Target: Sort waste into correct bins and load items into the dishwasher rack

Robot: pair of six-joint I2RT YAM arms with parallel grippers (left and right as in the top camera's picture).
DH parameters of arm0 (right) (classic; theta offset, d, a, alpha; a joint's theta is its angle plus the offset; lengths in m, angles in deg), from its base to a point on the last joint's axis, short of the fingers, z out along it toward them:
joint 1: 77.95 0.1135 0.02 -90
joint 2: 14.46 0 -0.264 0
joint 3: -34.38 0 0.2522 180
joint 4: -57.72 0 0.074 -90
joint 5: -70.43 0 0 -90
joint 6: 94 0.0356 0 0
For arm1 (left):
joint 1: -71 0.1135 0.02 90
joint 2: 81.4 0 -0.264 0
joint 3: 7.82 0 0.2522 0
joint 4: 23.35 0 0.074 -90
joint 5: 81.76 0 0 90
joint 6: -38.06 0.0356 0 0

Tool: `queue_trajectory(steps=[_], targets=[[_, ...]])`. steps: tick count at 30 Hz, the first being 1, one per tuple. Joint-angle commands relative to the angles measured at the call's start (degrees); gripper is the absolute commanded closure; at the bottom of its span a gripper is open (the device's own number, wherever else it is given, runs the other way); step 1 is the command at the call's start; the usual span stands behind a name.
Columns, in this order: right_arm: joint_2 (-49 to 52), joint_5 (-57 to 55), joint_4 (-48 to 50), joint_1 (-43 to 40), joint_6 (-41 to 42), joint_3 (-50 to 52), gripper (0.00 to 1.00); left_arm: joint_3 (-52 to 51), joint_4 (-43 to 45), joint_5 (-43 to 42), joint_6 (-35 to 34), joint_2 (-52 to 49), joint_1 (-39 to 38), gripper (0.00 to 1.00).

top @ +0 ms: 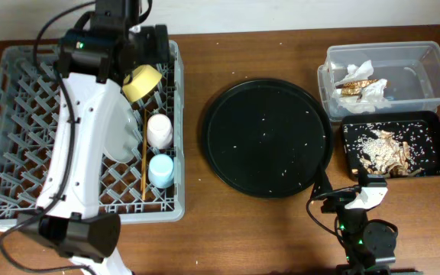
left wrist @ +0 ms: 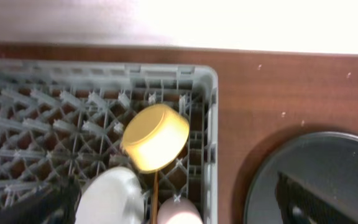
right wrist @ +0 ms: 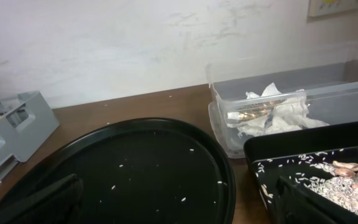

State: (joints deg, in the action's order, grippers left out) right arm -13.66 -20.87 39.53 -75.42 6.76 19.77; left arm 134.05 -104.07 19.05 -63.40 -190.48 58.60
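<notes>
Far left, the large square grey plastic dishwasher rack (top: 21,114) sits on the brown wooden table (top: 281,237). The left arm stretches over the rack and hides much of its middle. The left gripper (left wrist: 173,199) hangs above the rack's far right corner. Its fingers are spread wide and released, with nothing between them.

Below it the yellow bowl (top: 141,82) lies tipped on its side among the pegs, free of the fingers. The white round plate (top: 121,137) stands just left of it, partly covered by the arm. Along the rack's right edge are the small pink cup (top: 159,128) and then the small light-blue cup (top: 160,169), close together. The thin wooden chopsticks (top: 143,164) lie just beside them; I cannot tell the two sticks apart.

In the middle, the large round black tray (top: 267,137) holds only scattered white grains.

Far right, the clear plastic rectangular tub (top: 426,76) holds crumpled white paper napkins (top: 361,80) and a small brown wrapper (top: 354,88). Touching its near side, the shallow black rectangular tray (top: 434,122) holds beige crumbly food scraps (top: 384,149).

The right gripper (right wrist: 179,202) sits low at the table's near edge, facing the round tray and both bins. Its fingers are apart, released and empty.
</notes>
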Motion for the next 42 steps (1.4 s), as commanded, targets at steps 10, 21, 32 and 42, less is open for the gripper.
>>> queue_trajectory(steps=[10, 21, 32, 42], targets=[[-0.44, -0.72, -0.02, 0.46, 0.44, 0.52, 0.02, -119.56, 72.59, -11.67, 10.45, 85.70, 16.06, 0.01], [-0.44, -0.72, -0.02, 0.46, 0.44, 0.52, 0.02, -127.62, 62.18, -11.08, 15.43, 108.78, 17.07, 0.01], [-0.44, -0.70, -0.02, 0.46, 0.44, 0.52, 0.02, -127.62, 62.18, -11.06, 15.43, 108.78, 17.07, 0.01], [-0.44, -0.70, -0.02, 0.46, 0.44, 0.52, 0.02, -127.62, 62.18, -11.08, 15.43, 108.78, 17.07, 0.01]])
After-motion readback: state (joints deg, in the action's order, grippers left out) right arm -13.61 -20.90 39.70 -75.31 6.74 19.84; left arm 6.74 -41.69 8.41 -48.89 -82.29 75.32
